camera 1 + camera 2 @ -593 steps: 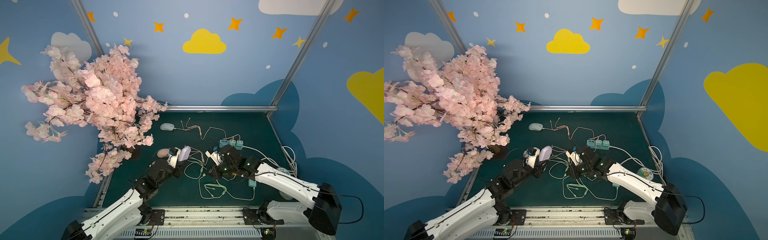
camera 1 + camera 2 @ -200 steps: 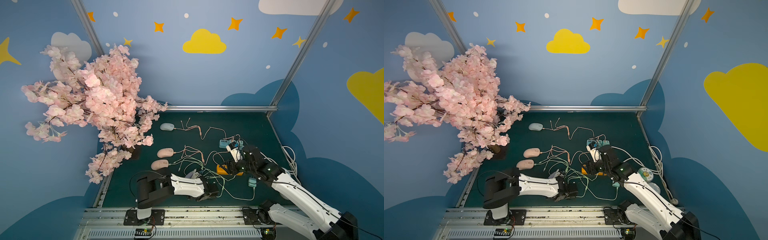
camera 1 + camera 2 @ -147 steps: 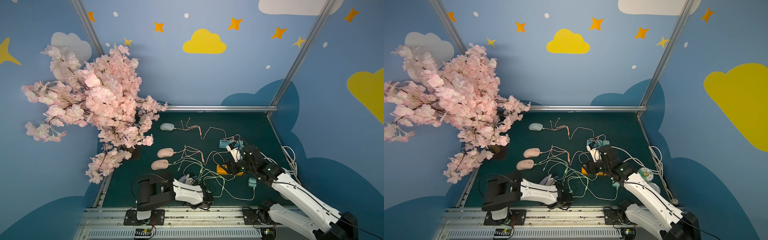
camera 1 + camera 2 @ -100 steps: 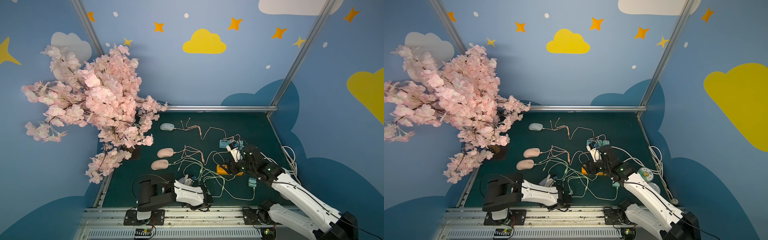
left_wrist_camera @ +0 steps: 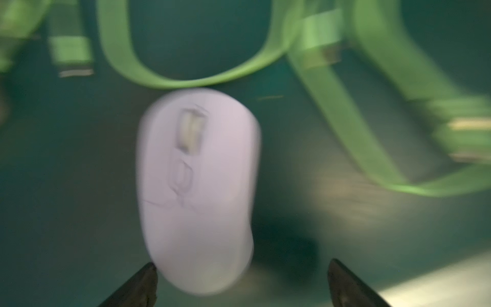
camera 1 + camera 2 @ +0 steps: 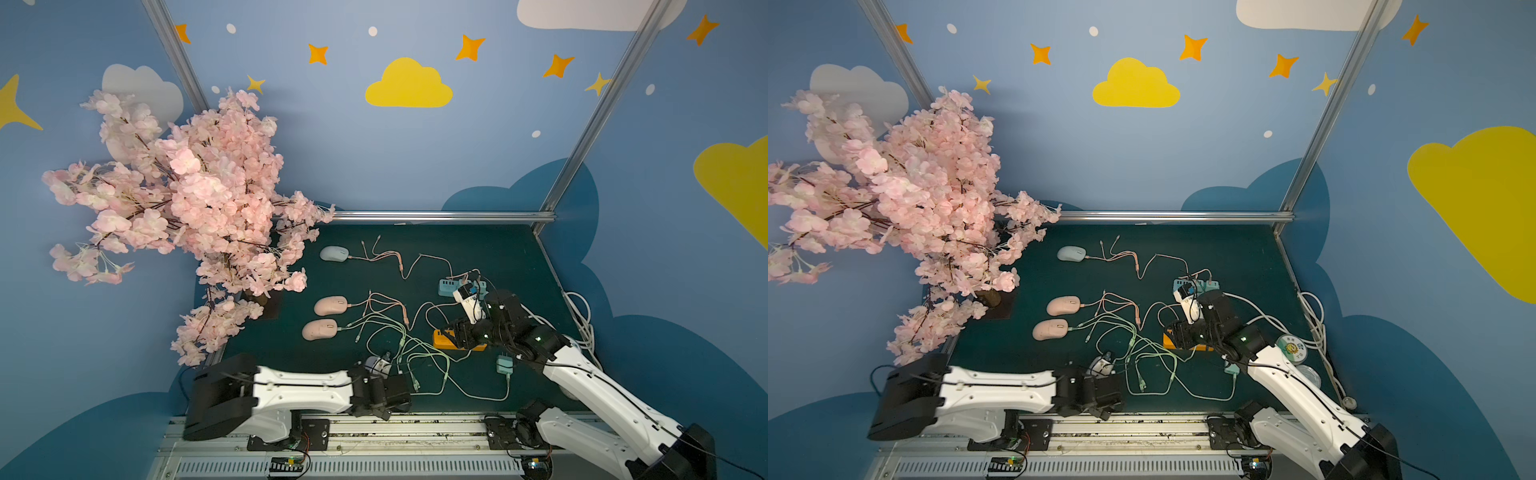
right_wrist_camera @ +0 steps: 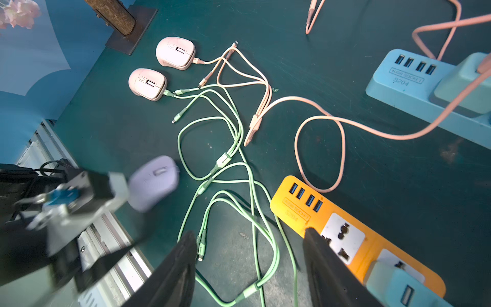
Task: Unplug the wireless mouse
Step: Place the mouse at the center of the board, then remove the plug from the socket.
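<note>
**A:** Where do we find the lilac mouse (image 6: 376, 365)?

**B:** We see it in the air just above the green mat (image 6: 478, 249), buttons up, near the front edge at about 6 o'clock. The wrist picture is blurred, yet we can make out its wheel.

**A:** And the left gripper (image 5: 242, 263)?

**B:** Its fingers are spread wider than the mouse. The mouse's rear end lies between them, with one fingertip just beside its flank and a clear gap on the other side. We read that as wide apart with nothing clamped.

**A:** What lies round the mouse?

**B:** A loop of the green cable (image 5: 186, 82) passes just beside its front end. At 10 o'clock from it we see two pink mice (image 6: 330, 305), each with a cable in its front. The orange power strip (image 7: 297, 202) is at 2 o'clock, and the blue power strip (image 6: 446, 286) is farther off at 1 o'clock. A grey mouse (image 6: 334, 253) lies well apart, between 11 and 12 o'clock.

**A:** The right gripper (image 7: 249, 232)?

**B:** We see it hanging over the end of the orange power strip and the green cable, with its fingers partly apart and nothing held.
</note>
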`<act>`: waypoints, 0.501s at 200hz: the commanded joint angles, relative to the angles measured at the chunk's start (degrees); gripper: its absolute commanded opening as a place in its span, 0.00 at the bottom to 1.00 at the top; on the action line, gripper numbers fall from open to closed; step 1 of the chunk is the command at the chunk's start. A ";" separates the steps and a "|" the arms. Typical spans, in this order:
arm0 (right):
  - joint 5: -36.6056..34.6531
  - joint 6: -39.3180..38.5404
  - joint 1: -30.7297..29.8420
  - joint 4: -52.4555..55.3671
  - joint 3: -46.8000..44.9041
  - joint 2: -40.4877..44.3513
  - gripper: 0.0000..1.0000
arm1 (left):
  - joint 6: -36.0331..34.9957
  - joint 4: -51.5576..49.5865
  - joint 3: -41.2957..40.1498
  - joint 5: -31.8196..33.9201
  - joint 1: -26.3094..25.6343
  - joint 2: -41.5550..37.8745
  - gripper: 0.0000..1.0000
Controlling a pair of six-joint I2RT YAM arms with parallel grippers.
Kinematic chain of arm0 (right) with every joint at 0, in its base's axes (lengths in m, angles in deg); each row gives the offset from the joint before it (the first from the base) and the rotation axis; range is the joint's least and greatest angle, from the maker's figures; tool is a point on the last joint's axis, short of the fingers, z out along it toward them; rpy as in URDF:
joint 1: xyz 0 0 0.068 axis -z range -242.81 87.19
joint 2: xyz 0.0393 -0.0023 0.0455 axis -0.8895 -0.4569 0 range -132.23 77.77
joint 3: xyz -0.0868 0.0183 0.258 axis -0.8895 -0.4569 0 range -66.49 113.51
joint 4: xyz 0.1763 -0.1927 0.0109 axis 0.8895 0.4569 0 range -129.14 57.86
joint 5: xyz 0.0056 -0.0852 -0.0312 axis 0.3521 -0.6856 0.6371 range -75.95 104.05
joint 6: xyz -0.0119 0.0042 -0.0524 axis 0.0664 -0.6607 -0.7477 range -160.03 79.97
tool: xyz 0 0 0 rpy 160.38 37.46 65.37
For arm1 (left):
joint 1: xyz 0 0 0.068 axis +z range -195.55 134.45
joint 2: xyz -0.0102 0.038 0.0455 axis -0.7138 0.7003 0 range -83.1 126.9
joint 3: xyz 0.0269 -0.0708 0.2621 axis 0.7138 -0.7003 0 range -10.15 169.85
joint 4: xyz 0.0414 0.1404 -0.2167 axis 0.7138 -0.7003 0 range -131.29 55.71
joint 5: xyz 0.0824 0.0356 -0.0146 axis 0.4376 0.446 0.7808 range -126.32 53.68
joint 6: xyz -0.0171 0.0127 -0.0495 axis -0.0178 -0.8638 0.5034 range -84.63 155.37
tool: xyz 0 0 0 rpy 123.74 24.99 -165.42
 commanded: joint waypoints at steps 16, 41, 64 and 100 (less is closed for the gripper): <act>-1.86 0.50 0.22 -0.18 -0.28 0.11 0.65 | -7.01 23.62 -13.32 -8.94 7.26 -29.78 0.97; -2.13 0.48 0.83 0.11 0.39 -1.88 0.65 | -9.83 13.44 -13.51 -2.58 13.68 -41.98 0.93; -1.11 0.57 1.01 0.56 0.95 -3.51 0.64 | -12.37 12.53 -12.31 -3.17 17.68 -41.74 0.93; -1.30 1.71 1.23 4.64 2.75 -5.10 0.63 | -15.73 23.67 -9.14 -12.34 22.34 -23.77 0.93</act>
